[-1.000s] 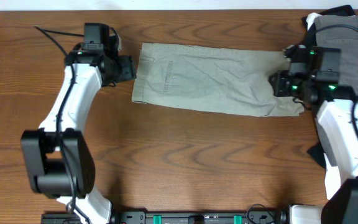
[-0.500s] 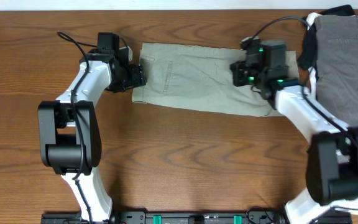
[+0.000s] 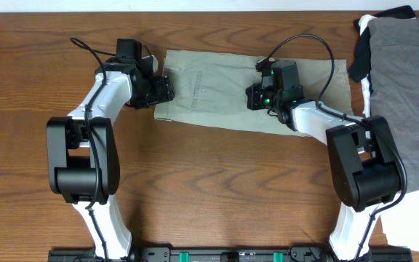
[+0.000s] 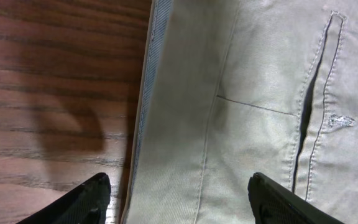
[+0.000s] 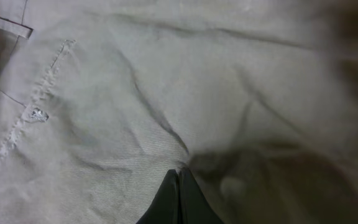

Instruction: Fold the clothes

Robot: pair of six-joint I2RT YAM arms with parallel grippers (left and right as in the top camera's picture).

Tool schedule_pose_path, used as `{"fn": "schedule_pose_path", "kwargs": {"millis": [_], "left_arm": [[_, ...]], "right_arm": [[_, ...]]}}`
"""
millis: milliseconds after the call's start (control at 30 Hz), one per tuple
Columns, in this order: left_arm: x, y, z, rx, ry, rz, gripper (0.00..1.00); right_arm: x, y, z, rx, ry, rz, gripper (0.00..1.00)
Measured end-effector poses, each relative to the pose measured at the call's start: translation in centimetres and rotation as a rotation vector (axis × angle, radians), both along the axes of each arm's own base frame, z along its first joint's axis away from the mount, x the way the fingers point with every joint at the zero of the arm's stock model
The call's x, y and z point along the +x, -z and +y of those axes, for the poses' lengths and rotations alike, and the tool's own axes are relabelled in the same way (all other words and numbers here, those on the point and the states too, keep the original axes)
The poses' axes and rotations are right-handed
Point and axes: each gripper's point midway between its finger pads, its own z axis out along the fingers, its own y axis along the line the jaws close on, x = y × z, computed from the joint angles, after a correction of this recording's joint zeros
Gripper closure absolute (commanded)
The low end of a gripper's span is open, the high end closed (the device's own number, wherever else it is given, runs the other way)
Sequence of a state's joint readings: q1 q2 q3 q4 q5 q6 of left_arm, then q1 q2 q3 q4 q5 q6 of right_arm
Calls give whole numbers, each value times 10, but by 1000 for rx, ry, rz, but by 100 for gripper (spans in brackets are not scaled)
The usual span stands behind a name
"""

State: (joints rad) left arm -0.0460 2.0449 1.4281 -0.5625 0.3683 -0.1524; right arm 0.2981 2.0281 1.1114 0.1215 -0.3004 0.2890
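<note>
Since a second ago the right arm has swung from the khaki shorts' [image 3: 217, 91] right end to their middle. The left gripper [image 4: 179, 198] straddles their waistband edge, fingers apart. The shorts lie flat on the table [image 3: 217, 182]. The right gripper [image 5: 179, 182] is pressed together, tips on the fabric. A grey and black garment pile [image 3: 406, 80] lies to the shorts' right.

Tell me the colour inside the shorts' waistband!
Pale blue lining; left wrist view shows it best.

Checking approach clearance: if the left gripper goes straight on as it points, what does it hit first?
The shorts, at their waistband edge; the left gripper has open jaws straddling it. Table lies just beside; depth unclear.
</note>
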Motion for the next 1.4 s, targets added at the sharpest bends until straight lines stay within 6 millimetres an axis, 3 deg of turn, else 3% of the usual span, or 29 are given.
{"fn": "schedule_pose_path", "kwargs": {"millis": [233,633,900,1033,1333,1400], "left_arm": [[-4,17,-2,2,4,38,27],[-4,18,-6,-2,11,38,27],[-6,19,-21,10,44,33,27],[-6,20,-22,12,42,37,42],[-8,26,-21,16,39,54,89],[-9,27,-21,17,43,56,93]], "right_arm": [[-6,9,-4,-16,21,46,99],[-7,12,-6,-22,27,59,97],[-8,13,-6,-22,27,61,96],[-8,13,-6,-22,27,62,95],[-8,13,-6,-21,29,65,98],[-8,13,-6,-20,31,67,99]]}}
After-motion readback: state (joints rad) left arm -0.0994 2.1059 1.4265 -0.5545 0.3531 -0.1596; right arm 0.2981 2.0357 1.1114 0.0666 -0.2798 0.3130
